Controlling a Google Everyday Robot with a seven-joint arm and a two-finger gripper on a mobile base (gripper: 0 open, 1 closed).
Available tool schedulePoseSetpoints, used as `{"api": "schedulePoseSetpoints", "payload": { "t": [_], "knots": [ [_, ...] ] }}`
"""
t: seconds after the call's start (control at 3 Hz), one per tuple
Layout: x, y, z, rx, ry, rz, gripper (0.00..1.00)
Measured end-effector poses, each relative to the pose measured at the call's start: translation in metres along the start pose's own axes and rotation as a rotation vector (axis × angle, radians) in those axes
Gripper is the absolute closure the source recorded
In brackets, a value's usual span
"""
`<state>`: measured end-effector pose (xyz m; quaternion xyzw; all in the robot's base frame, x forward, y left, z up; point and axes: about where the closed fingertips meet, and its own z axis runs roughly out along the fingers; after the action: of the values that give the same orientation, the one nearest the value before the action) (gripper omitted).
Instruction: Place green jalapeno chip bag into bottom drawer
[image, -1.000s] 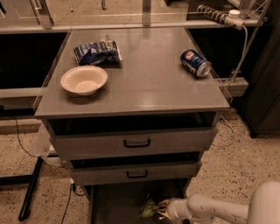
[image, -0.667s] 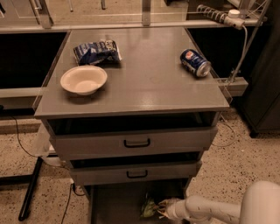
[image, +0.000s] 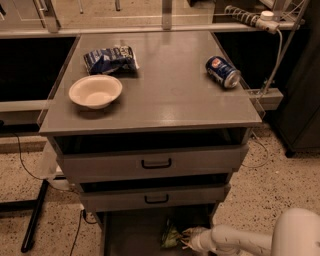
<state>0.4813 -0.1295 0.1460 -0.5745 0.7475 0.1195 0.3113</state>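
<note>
The green jalapeno chip bag (image: 170, 236) lies inside the open bottom drawer (image: 131, 234), on its grey floor, near the right side. My gripper (image: 187, 238) reaches in from the lower right on a white arm (image: 235, 240) and sits right beside the bag, at its right edge. Whether it still touches the bag is unclear. The bag is in view below the drawer above.
Two shallower grey drawers with black handles (image: 156, 163) sit above the bottom drawer. On the cabinet top (image: 170, 90) are a white bowl (image: 95, 91), a blue-and-white snack bag (image: 110, 58) and a blue soda can (image: 223, 71). Cables and a black stand leg (image: 35, 220) lie at left.
The white arm has shifted slightly down in the lower right corner. The green bag stays on the drawer floor.
</note>
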Motion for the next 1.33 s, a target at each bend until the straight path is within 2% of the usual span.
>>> {"api": "schedulePoseSetpoints", "payload": {
  "t": [1.0,1.33],
  "knots": [
    [0.0,0.0001,0.0001,0.0,0.0,0.0,0.12],
    [0.0,0.0001,0.0001,0.0,0.0,0.0,0.0]
  ]
}}
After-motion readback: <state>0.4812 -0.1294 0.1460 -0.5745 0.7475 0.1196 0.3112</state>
